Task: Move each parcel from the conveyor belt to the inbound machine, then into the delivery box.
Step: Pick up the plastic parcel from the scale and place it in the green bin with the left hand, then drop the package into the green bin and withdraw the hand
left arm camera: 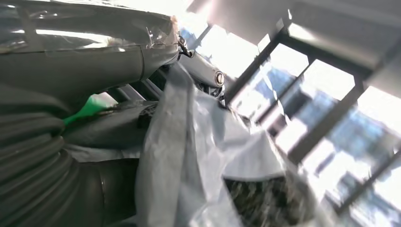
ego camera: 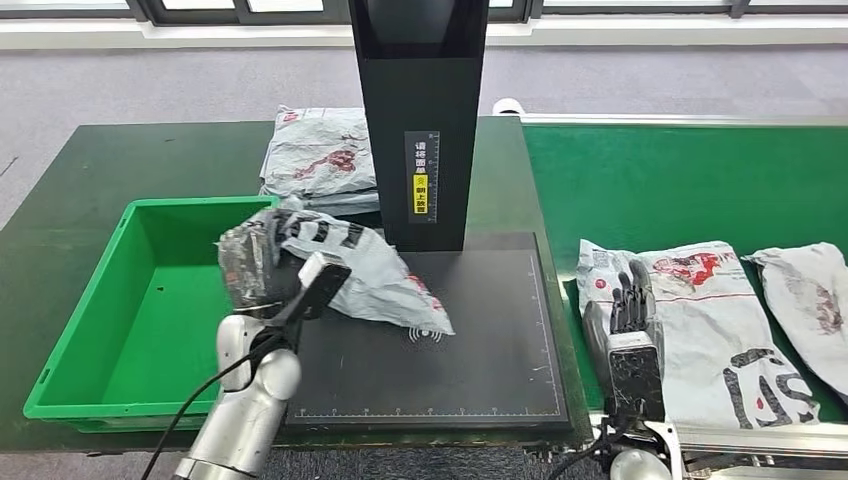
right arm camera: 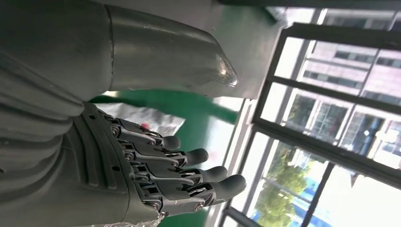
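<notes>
Fingers, left hand (ego camera: 262, 268): curled around one end of a grey parcel (ego camera: 375, 275), largely hidden under its crumpled plastic; in the left wrist view, film (left arm camera: 198, 156) bunched against the thumb.
Fingers, right hand (ego camera: 628, 300): straight and slightly apart, holding nothing, resting over the near edge of a parcel on the belt (ego camera: 700, 320).
Desk (ego camera: 120, 170): green, near-left corner cut off by the frame.
Conveyor belt (ego camera: 680, 180): green, one, running off the right edge.
Inbound machine (ego camera: 450, 360): one black platform with a black column (ego camera: 420, 110), top of column cut off; far end of the held parcel sagging onto the platform, partly covering a printed symbol.
Delivery box (ego camera: 150, 300): one green bin, left of the platform, beside the left hand.
Parcels: four counted; one held, two on the belt with the right one (ego camera: 810, 300) cut by the frame, one (ego camera: 320, 160) behind the bin, partly hidden by the column.
Print on parcels: red and black, too blurred to read.
</notes>
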You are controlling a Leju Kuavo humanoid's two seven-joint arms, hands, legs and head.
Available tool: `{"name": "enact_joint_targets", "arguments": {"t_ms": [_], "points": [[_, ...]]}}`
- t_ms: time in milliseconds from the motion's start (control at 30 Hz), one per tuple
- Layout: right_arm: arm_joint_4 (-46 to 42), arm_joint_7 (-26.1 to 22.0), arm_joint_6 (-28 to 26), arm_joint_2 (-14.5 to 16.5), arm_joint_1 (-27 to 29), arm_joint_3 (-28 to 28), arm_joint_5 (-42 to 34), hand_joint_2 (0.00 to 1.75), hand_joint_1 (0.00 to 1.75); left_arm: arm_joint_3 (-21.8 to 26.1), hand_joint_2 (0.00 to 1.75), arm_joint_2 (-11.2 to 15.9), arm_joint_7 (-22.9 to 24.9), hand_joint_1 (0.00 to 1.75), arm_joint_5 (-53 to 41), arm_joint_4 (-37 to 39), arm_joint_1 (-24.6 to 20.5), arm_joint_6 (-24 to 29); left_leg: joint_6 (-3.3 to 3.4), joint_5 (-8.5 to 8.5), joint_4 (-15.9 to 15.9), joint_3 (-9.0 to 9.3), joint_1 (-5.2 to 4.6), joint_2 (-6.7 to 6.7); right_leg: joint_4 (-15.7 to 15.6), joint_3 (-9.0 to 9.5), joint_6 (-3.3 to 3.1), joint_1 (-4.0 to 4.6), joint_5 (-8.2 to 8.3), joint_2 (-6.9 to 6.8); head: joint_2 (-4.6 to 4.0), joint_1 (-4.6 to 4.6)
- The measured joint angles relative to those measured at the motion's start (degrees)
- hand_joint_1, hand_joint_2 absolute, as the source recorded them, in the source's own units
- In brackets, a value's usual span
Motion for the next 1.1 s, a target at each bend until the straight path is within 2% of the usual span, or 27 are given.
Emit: {"name": "enact_joint_targets", "arguments": {"t_ms": [100, 233, 400, 533, 667, 800, 833, 867, 933, 967, 1000, 1100], "points": [[-1.00, -0.44, 0.03, 0.53, 2.11, -1.95, -0.36, 1.75, 0.00, 2.85, 1.75, 0.36, -0.82, 1.36, 0.02, -5.41, 1.02, 0.53, 0.00, 0.00, 0.00, -0.02, 0.00, -0.02, 0.00, -0.01, 0.00, 0.00, 0.00, -0.02, 0.00, 0.01], [-1.73, -0.91, 1.42, 1.16, 4.30, -3.71, -0.62, 1.75, 0.00, 5.34, 1.75, 0.96, -0.08, 1.37, -3.04, -11.85, 1.38, 0.35, 0.00, 0.00, 0.00, -0.08, 0.00, -0.02, 0.00, -0.04, 0.00, 0.00, 0.00, -0.01, 0.00, 0.01], [-1.21, -1.43, 1.71, 1.21, 4.72, -4.04, -1.72, 1.75, 0.00, 8.07, 1.75, 3.00, 2.94, 1.40, -8.06, -17.62, -1.70, -1.49, -0.01, 0.01, 0.00, -0.06, 0.00, -0.01, 0.00, -0.04, 0.00, 0.01, 0.01, 0.01, 0.00, 0.01], [-0.41, -1.46, 1.59, 1.17, 4.60, -4.04, -2.17, 1.75, 0.00, 9.43, 1.75, 4.46, 3.67, 1.43, -8.80, -19.81, -3.74, -2.21, -0.03, 0.03, 0.00, -0.04, 0.01, -0.01, 0.01, -0.03, -0.01, 0.02, 0.01, 0.00, 0.00, 0.01], [0.05, -1.45, 1.55, 1.12, 4.44, -4.04, -2.37, 1.75, 0.00, 9.86, 1.75, 5.28, 3.82, 1.58, -8.85, -20.66, -4.39, -2.33, -0.03, 0.04, 0.00, -0.06, 0.02, -0.02, 0.01, -0.03, -0.01, 0.02, 0.01, -0.01, 0.01, 0.01], [1.30, -1.39, 1.08, 0.70, 3.46, -4.04, -3.14, 1.75, 0.00, 10.72, 1.75, 7.59, 5.00, 1.58, -6.37, -20.03, -9.29, -6.06, -0.02, 0.07, 0.01, -0.09, 0.04, -0.04, 0.00, -0.05, 0.00, 0.04, 0.02, -0.04, 0.00, 0.01], [1.70, -1.37, 0.82, 0.57, 3.21, -4.04, -3.37, 1.75, 0.00, 10.87, 1.75, 8.39, 5.39, 1.43, -5.59, -19.54, -11.36, -7.65, -0.02, 0.09, 0.01, -0.09, 0.04, -0.05, 0.00, -0.04, -0.01, 0.04, 0.04, -0.06, 0.00, 0.01], [2.04, -1.33, 0.52, 0.47, 3.04, -4.04, -3.59, 1.75, 0.00, 11.01, 1.75, 9.20, 5.77, 1.11, -5.08, -18.93, -13.59, -9.14, -0.03, 0.10, 0.01, -0.09, 0.04, -0.06, 0.00, -0.04, -0.01, 0.04, 0.06, -0.07, 0.00, 0.01], [2.57, -1.26, -0.06, 0.32, 2.89, -4.04, -3.96, 1.75, 0.00, 11.25, 1.75, 10.67, 6.83, 0.32, -4.81, -17.57, -17.99, -11.59, -0.05, 0.13, 0.01, -0.09, 0.05, -0.06, 0.01, -0.04, -0.03, 0.05, 0.09, -0.07, -0.01, 0.01], [2.73, -1.23, -0.32, 0.27, 2.91, -4.04, -4.08, 1.75, 0.00, 11.34, 1.75, 11.31, 7.55, 0.08, -4.98, -16.93, -19.93, -12.64, -0.06, 0.14, 0.01, -0.08, 0.05, -0.06, 0.01, -0.04, -0.03, 0.05, 0.10, -0.06, -0.01, 0.01], [2.85, -1.17, -0.55, 0.25, 2.95, -4.04, -4.16, 1.75, 0.00, 11.40, 1.75, 11.91, 8.43, 0.00, -5.20, -16.27, -21.70, -13.74, -0.06, 0.14, 0.01, -0.08, 0.05, -0.05, 0.01, -0.04, -0.03, 0.05, 0.10, -0.06, -0.01, 0.02], [2.96, -0.67, -0.92, 0.22, 3.20, -4.04, -4.15, 1.75, 0.00, 11.47, 1.75, 13.76, 11.19, 0.00, -5.69, -13.71, -26.07, -17.48, -0.06, 0.13, 0.01, -0.08, 0.05, -0.05, 0.01, -0.05, -0.03, 0.05, 0.10, -0.03, 0.00, 0.02]]}}
